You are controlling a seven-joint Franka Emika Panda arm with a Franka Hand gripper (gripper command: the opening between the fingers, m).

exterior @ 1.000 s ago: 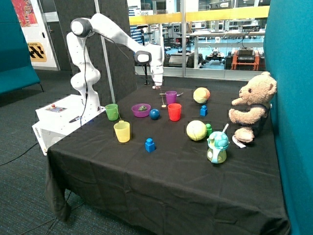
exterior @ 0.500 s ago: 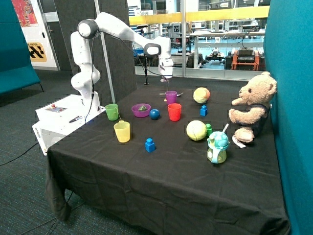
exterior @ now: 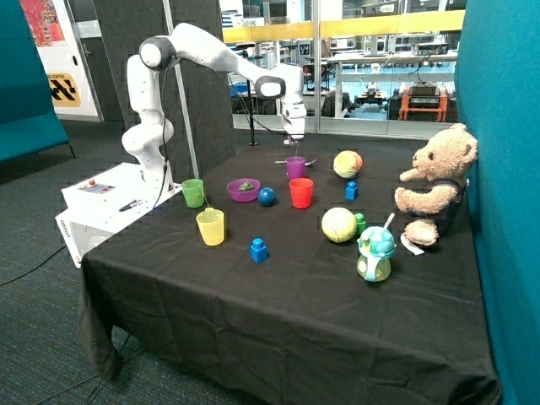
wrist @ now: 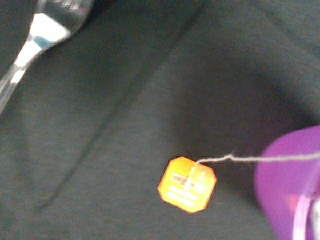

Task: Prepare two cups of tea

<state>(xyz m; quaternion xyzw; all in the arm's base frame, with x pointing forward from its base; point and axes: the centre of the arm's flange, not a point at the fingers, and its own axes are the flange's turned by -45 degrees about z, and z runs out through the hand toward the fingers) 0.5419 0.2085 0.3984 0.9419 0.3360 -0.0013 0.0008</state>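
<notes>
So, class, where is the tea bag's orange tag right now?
In the wrist view, the tag lies on the black cloth beside the purple cup, its string running to the cup.

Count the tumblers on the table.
4: green tumbler nearest the robot base, yellow tumbler in front of it, red tumbler mid-table, purple tumbler behind red, under the gripper.

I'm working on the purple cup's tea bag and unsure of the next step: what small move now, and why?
Probably lower the gripper straight down a little. It hangs above the purple cup, and the wrist view shows the orange tag beside the cup, its string running across to it. The bag itself is not visible, so go slowly.
</notes>
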